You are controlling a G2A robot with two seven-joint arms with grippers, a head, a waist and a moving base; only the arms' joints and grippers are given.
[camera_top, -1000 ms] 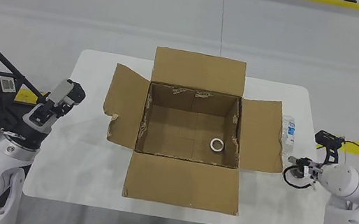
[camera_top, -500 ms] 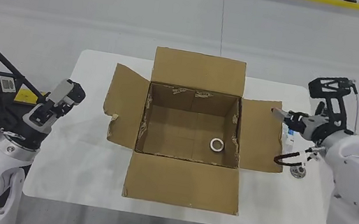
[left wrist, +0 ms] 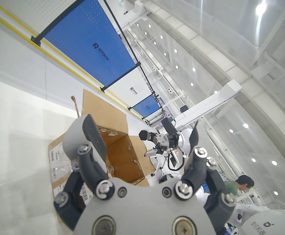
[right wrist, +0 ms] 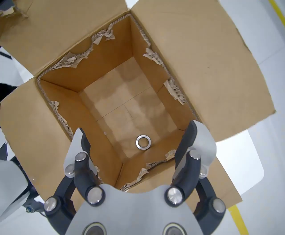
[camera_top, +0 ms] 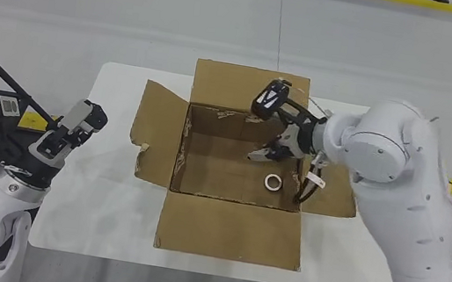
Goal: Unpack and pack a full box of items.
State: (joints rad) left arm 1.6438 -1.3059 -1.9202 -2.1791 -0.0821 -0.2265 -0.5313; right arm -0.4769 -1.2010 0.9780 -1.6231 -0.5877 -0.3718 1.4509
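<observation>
While the ring lies flat, the box opens upward.

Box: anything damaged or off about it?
Yes. The box has ragged, torn corrugated edges along its inner rim where the flaps fold out, and the liner paper hangs in shreds there. Otherwise nothing stands out: all four flaps are open, and one metal ring lies flat on the floor of the box near a wall.
</observation>
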